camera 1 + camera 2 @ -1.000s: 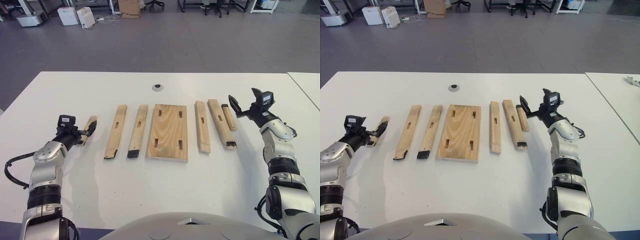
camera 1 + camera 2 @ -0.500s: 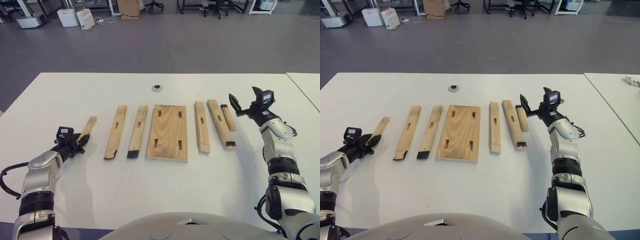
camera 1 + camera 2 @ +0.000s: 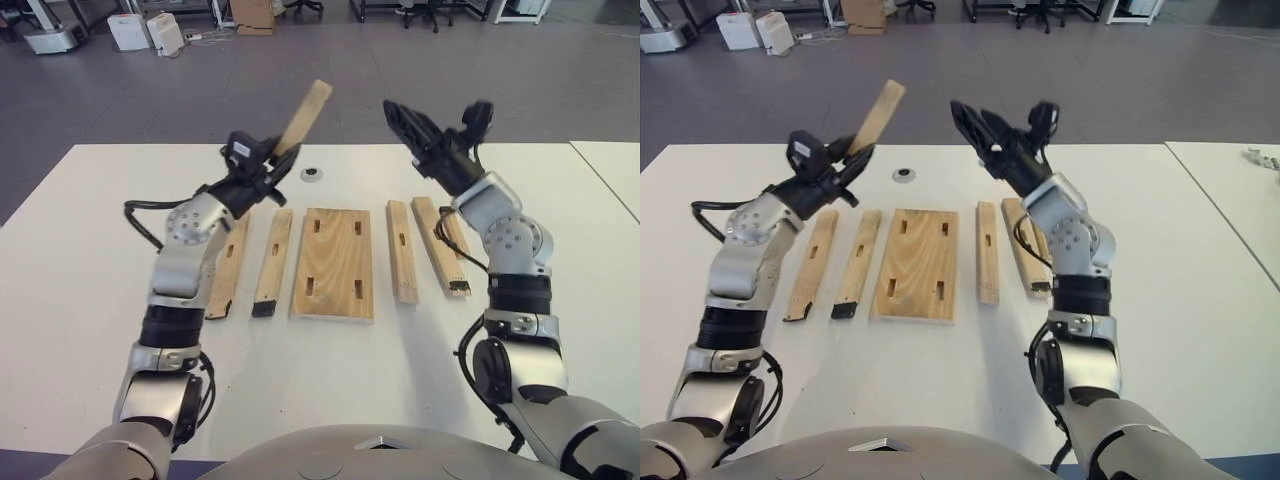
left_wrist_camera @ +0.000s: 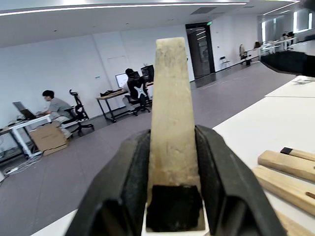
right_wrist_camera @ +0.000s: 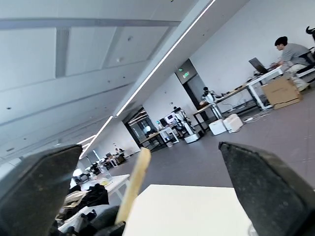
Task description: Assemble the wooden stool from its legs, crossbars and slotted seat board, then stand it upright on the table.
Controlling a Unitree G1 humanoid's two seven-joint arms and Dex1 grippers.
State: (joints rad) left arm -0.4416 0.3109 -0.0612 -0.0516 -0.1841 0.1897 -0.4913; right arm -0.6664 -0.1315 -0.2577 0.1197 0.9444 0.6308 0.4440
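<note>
**Crossbar up in my left, right gripper open beside it**

My left gripper point(image 3: 266, 168) hangs high over the far left part of the table point(image 3: 90, 230). Its jaws are clamped on one end of a crossbar point(image 3: 306, 112), which slants up and away with its free end in the air. Below that arm and just to its right, two legs point(image 3: 272, 262) lie flat side by side. The seat board point(image 3: 335, 265) lies in the middle, slotted face up, and two more legs point(image 3: 402, 262) lie to the right of it. My right gripper point(image 3: 402, 118) is up in the air too, jaws spread wide and holding nothing. It is aimed toward the crossbar's free end but well apart from it.

I take the step in hand to be handing this crossbar over from my left gripper to my right. To do that well, I should:

- Keep the left clamp firm and the bar steady.
- Bring the right gripper in along the bar's length.
- Close square on the flat faces near the free end, not on an edge, or the bar will likely twist.
- Swing it down toward the legs only once the right gripper alone holds it, low and slow, clear of the seat board.
</note>
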